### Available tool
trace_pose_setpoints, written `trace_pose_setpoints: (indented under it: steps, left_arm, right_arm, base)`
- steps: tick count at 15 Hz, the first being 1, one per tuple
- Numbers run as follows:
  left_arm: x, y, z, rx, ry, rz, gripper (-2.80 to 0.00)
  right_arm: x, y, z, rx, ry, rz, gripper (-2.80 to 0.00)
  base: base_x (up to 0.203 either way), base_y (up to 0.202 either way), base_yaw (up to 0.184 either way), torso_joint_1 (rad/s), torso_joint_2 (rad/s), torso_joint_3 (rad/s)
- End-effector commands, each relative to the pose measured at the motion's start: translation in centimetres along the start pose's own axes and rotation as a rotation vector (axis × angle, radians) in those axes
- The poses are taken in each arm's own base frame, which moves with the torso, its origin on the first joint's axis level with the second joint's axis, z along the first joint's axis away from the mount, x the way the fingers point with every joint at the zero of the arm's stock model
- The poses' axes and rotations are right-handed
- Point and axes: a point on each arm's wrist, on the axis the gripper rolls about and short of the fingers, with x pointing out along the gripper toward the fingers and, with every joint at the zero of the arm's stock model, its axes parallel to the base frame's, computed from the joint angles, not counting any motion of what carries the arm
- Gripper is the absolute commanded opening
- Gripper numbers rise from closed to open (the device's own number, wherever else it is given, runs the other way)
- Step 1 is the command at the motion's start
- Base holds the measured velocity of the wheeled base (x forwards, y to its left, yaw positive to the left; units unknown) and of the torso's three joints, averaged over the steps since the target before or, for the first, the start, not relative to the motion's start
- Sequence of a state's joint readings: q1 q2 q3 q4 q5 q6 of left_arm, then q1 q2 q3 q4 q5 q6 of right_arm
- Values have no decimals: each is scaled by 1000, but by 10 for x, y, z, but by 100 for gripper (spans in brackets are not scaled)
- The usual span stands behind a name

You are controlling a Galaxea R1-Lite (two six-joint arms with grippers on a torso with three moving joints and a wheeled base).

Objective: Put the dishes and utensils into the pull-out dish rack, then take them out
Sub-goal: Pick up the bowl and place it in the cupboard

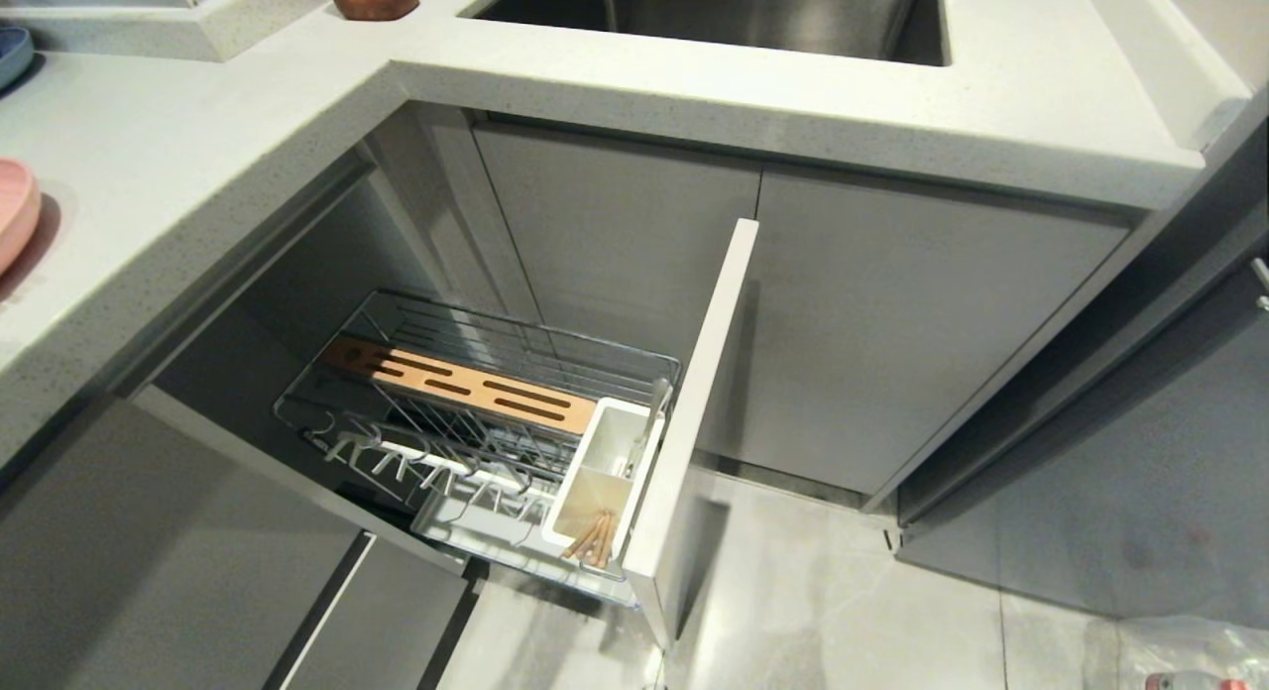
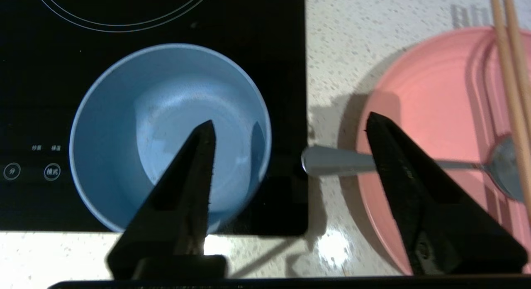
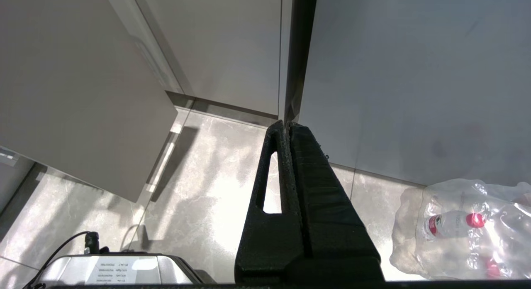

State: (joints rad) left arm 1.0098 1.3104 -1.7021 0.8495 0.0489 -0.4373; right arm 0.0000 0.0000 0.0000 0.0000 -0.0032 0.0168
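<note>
1. In the head view the pull-out dish rack [image 1: 476,422] is standing pulled out of the cabinet under the countertop [image 1: 694,85]. Relative to the rack, its white utensil caddy [image 1: 605,472] is sitting at the front end, touching the pale grey front panel [image 1: 694,412]. Chopsticks [image 1: 592,538] are lying in the caddy's near compartment, and a spoon [image 1: 649,422] is leaning in the far one. The pink plate [image 1: 15,219] is lying up on the countertop, well apart from the rack. Neither arm is showing in this view.

2. In the left wrist view the left gripper [image 2: 290,127] is hovering with its jaws spread wide and holding nothing. Relative to the gripper, the blue bowl [image 2: 166,135] is standing on the black cooktop [image 2: 83,31] under one finger, and the pink plate [image 2: 435,114] is lying on the countertop under the other. A second spoon [image 2: 456,166] is resting on the plate; its handle is pointing into the gap between the jaws, and its long axis is running across from finger to finger. Two more chopsticks [image 2: 512,73] are crossing the plate beyond the spoon bowl. I judge the left arm is the nearer one for these things.

3. In the right wrist view the right gripper [image 3: 288,127] is hanging parked above the floor, jaws pressed together and empty, near a pack of bottles [image 3: 456,226].
</note>
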Motion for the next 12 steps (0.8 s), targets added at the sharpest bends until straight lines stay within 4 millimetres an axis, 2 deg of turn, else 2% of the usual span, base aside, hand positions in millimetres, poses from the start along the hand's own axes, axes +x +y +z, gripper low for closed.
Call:
trace_pose_setpoints:
  steps: [1,4,8,12]
  left_arm:
    - [11,2,0,-10,26,17,0]
    - [28,8,-2,-34,100,-30,0]
    - [46,10,-3,-42,98,-48,0]
    - [51,11,-5,-45,116,-55,0]
  right_arm:
    - [0,0,0,0,2,0,-280]
    - [0,0,0,0,2,0,-280]
    - [0,0,0,0,2,0,-280]
    - [0,0,0,0,2,0,-280]
  base:
    - [0,0,0,0,0,0]
    - [0,0,0,0,0,0]
    - [0,0,0,0,0,0]
    - [0,0,0,0,0,0]
